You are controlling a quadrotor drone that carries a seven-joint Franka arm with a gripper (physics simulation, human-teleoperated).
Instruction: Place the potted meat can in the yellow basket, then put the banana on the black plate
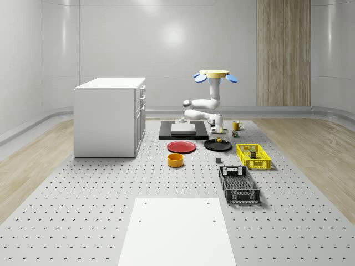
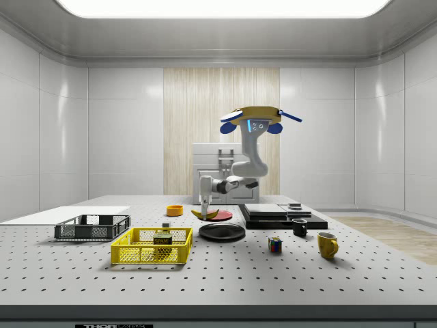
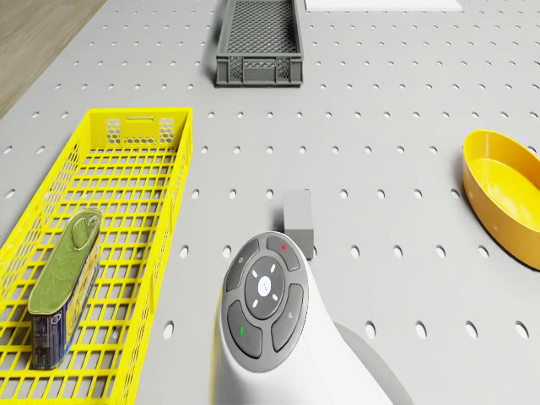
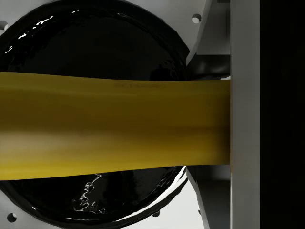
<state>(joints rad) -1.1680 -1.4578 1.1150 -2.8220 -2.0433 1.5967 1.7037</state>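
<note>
Gripper (image 2: 204,204) hangs clamped on the banana (image 4: 114,126) directly above the black plate (image 2: 222,231), with the drone (image 2: 256,116) hovering; released from this height, the curved fruit could bounce or roll off the rim

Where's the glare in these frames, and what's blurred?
Side view: bright ceiling light panel, walls shiny. Whole-scene view: soft hotspot on the back wall. Wrist view: specular glints on the black plate; the held banana looks soft, very close to the camera.
</note>
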